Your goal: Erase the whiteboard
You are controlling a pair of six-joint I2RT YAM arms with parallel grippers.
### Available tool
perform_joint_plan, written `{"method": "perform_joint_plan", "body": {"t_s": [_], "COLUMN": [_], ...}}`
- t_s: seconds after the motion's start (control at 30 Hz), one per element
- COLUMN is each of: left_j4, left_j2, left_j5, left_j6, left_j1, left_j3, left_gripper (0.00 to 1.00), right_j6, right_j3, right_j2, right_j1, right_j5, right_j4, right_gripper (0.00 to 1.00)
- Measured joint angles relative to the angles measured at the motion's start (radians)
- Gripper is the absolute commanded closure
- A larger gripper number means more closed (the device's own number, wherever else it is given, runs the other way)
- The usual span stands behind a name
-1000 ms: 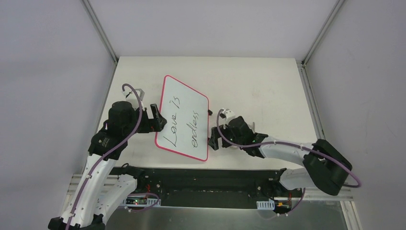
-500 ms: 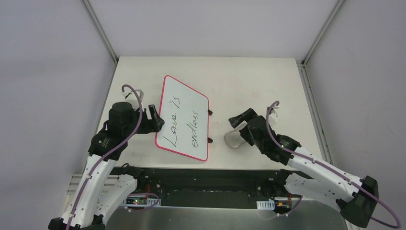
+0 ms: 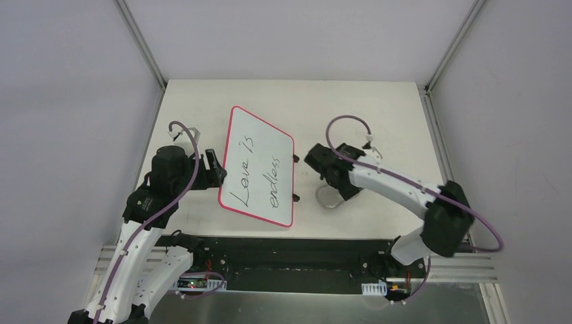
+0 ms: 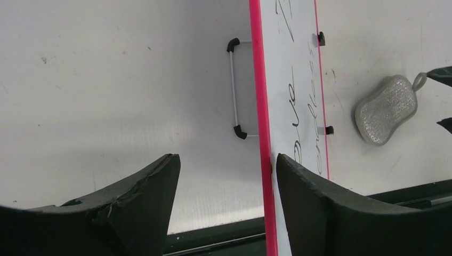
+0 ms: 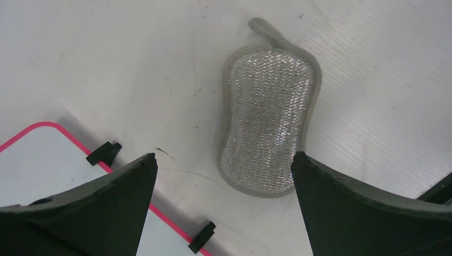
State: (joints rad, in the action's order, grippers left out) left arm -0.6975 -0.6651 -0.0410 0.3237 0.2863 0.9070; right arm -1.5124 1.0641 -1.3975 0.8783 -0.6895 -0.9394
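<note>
**Layout.** The whiteboard (image 3: 260,165) sits on the table (image 3: 378,115) left of centre, with one corner close to the near edge and its black handwriting unwiped. The left end effector (image 4: 226,160) is open, its jaws straddling the board's pink left edge. The right end effector (image 5: 222,157) is spread wide and empty above the grey pad (image 5: 268,122). The pad lies on the table just beside the board's right edge.

**Procedure (judged).** The step in hand is picking up the pad.
- Close the left end effector on the frame only, to steady the board. Keep it off the writing
- Lower the right end effector straight down with the pad's narrow waist between the jaws, then close across its width
- Stay clear of the black tabs (image 5: 104,153)

**Limits of view**
- From above, the right arm covers most of the pad
- Contact between the left end effector and the frame cannot be confirmed
- It cannot be told how firmly the board rests on its wire stand (image 4: 234,88)
</note>
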Motion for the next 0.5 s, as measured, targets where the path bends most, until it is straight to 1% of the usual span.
{"method": "perform_joint_plan", "body": {"t_s": [0.13, 0.2, 0.33, 0.5], "left_j4": [0.0, 0.0, 0.0, 0.0], "left_j2": [0.012, 0.02, 0.025, 0.025], "left_j5": [-0.001, -0.002, -0.002, -0.002], "left_j6": [0.0, 0.0, -0.001, -0.001], "left_j1": [0.0, 0.0, 0.001, 0.003], "left_j3": [0.0, 0.0, 0.0, 0.0], "left_gripper": [0.32, 0.32, 0.33, 0.33], "right_j6": [-0.069, -0.088, -0.107, -0.1], "right_j3": [0.285, 0.365, 0.383, 0.35], "right_j2": [-0.301, -0.406, -0.497, -0.5], "right_j1": [0.015, 0.024, 0.039, 0.04], "right_j5": [-0.009, -0.008, -0.005, -0.006], "right_j4": [-0.183, -0.241, -0.298, -0.277], "right_gripper": [0.02, 0.04, 0.08, 0.15]}}
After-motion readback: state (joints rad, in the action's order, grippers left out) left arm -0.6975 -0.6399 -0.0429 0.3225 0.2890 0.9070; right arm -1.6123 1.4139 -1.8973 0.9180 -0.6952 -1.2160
